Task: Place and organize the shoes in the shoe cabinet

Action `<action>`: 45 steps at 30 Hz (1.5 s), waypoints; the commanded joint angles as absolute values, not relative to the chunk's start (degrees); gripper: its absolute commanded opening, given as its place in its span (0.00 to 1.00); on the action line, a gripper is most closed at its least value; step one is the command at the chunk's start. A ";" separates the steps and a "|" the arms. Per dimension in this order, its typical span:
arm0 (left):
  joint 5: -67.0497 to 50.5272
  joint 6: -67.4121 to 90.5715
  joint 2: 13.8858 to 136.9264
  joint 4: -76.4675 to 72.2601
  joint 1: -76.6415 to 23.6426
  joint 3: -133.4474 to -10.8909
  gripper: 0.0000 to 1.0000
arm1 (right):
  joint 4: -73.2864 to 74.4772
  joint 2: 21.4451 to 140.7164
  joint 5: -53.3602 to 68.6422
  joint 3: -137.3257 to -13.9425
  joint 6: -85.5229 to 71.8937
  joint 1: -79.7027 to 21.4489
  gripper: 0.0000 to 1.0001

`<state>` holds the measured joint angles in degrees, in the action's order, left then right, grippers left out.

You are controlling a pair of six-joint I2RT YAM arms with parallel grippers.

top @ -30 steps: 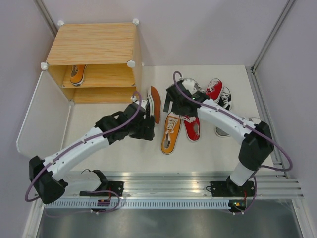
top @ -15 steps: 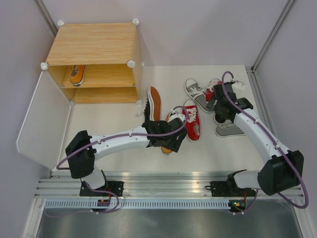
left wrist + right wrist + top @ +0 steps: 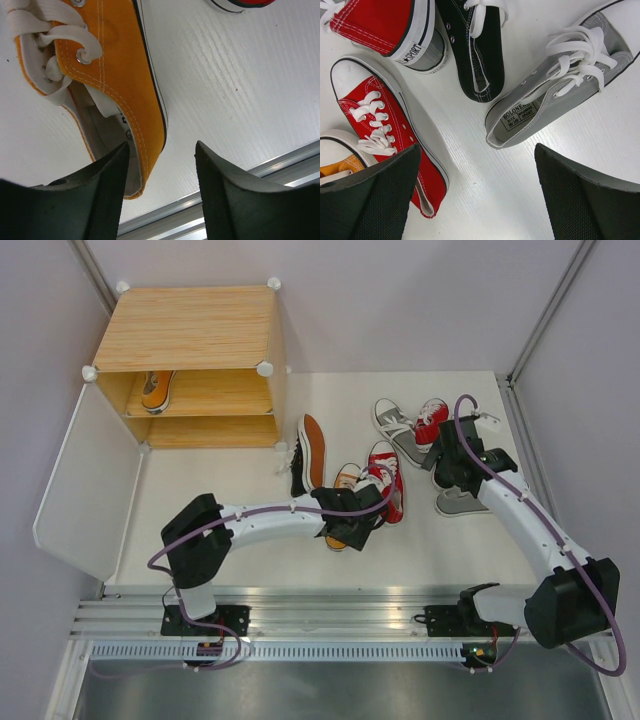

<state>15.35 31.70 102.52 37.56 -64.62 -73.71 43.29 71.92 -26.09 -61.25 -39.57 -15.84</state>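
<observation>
Left gripper [image 3: 162, 150], jaws apart, straddles the heel wall of the orange sneaker [image 3: 120, 75] at table centre. A thin bite could let it twist free before reaching the shoe cabinet [image 3: 185, 330] at ten o'clock. Right gripper [image 3: 476, 150] hangs wide open over a grey sneaker [image 3: 555, 95] at three o'clock.

A white tabletop [image 3: 440, 540] is seen at the centre. Along its 6 o'clock edge aluminium rails [image 3: 340, 608] are laid, with a slotted white strip [image 3: 340, 651] just beyond. At 12 o'clock pale walls [image 3: 400, 300] are set, and a metal upright [image 3: 553, 305] is fixed at 1 o'clock.
</observation>
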 commanded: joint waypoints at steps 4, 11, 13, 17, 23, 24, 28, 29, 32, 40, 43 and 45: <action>13.62 30.76 105.20 34.01 -64.95 -72.51 0.51 | 41.22 71.01 -23.03 -59.07 -39.90 -15.21 0.98; 17.58 29.62 105.03 34.10 -64.95 -71.11 0.20 | 40.34 71.37 -21.00 -58.36 -40.17 -14.68 0.98; 18.10 29.09 103.63 34.45 -64.86 -71.10 0.13 | 40.25 71.10 -20.83 -58.53 -40.17 -14.59 0.98; 21.00 27.86 99.77 37.17 -64.86 -72.41 0.02 | 40.08 70.66 -20.66 -59.41 -39.99 -14.33 0.98; 26.70 24.18 92.03 43.75 -64.86 -75.23 0.02 | 40.17 70.66 -20.65 -60.47 -39.81 -14.24 0.98; 27.68 23.47 90.02 44.90 -64.78 -75.58 0.02 | 40.17 70.58 -20.65 -60.47 -39.73 -14.24 0.98; 29.53 21.01 84.84 48.16 -64.34 -76.38 0.02 | 40.17 70.58 -21.01 -61.08 -39.55 -14.24 0.98; 29.62 20.66 83.86 48.69 -64.16 -76.55 0.02 | 40.17 70.75 -21.01 -61.52 -39.64 -14.24 0.98; 28.83 18.99 79.99 50.36 -63.46 -76.73 0.02 | 40.17 71.01 -20.92 -62.40 -39.46 -14.15 0.98; 23.31 11.78 72.69 51.59 -49.68 -76.28 0.02 | 39.81 72.86 -20.13 -64.07 -38.59 -14.15 0.98; 20.84 9.06 70.84 51.42 -42.91 -77.69 0.02 | 39.99 73.47 -20.13 -65.12 -37.80 -14.15 0.98; 19.43 7.13 70.66 51.42 -38.26 -79.00 0.02 | 39.99 73.83 -20.21 -65.56 -37.36 -14.15 0.98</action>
<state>20.58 13.54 73.43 53.04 -42.94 -74.59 40.91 73.17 -20.34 -62.76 -38.72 -14.39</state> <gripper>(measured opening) 0.032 0.979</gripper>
